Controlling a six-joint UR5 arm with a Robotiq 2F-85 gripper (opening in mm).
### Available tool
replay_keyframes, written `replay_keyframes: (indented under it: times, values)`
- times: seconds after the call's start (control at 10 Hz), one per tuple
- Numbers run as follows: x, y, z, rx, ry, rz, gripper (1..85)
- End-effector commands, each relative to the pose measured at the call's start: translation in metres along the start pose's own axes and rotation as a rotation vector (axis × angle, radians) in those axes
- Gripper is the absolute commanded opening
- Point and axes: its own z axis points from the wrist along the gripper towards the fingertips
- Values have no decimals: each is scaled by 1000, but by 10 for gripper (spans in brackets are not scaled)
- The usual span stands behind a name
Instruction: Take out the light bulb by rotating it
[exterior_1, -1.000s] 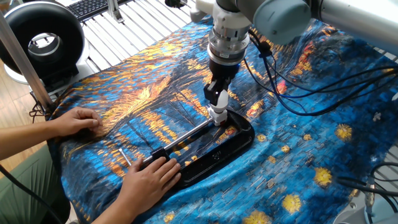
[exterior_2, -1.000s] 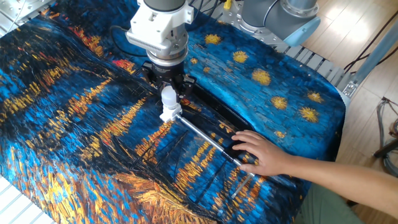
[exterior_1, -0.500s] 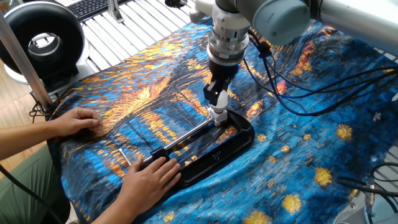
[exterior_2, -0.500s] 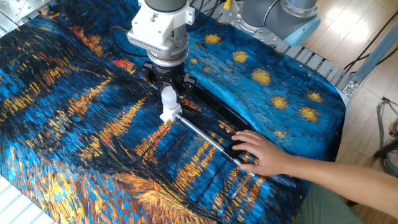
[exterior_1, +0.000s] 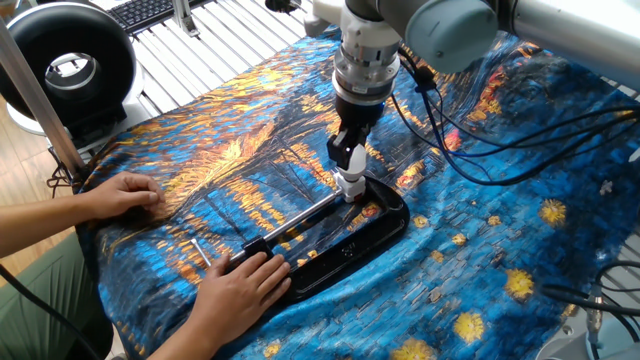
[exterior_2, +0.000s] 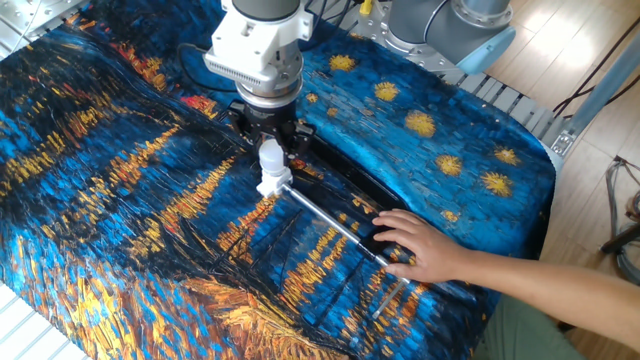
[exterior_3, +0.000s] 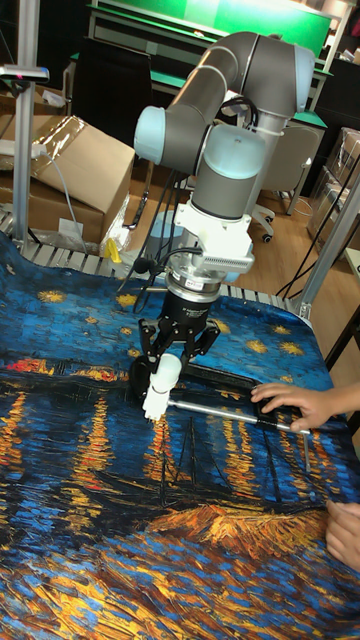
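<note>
The light bulb (exterior_2: 270, 155) is a small white frosted globe standing upright on a short white socket (exterior_2: 272, 184). That socket sits at one end of a black base (exterior_1: 380, 232). My gripper (exterior_2: 270, 150) points straight down over it, with its black fingers (exterior_3: 147, 348) shut against both sides of the bulb. In the tall fixed view the light bulb (exterior_3: 165, 376) shows between the fingers, with the socket (exterior_3: 154, 405) just under it. From the one fixed view, my gripper (exterior_1: 348, 158) hides only the upper part of the bulb, and the socket (exterior_1: 349, 185) is plain.
A metal rod (exterior_2: 330, 226) runs from the socket towards a person's hand (exterior_2: 415, 246) pressing on the base. A second hand (exterior_1: 125, 194) rests on the blue and orange patterned cloth (exterior_2: 120, 220). Black cables (exterior_1: 480, 150) trail behind the arm. A ring-shaped black device (exterior_1: 65, 60) stands at the far left.
</note>
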Motion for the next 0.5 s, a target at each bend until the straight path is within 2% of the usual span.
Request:
replay_keyframes:
  times: [0.0, 0.4]
  values:
    - [-4, 2, -1, -11, -13, -13, 320]
    - [-8, 5, -1, -20, -31, -92, 307]
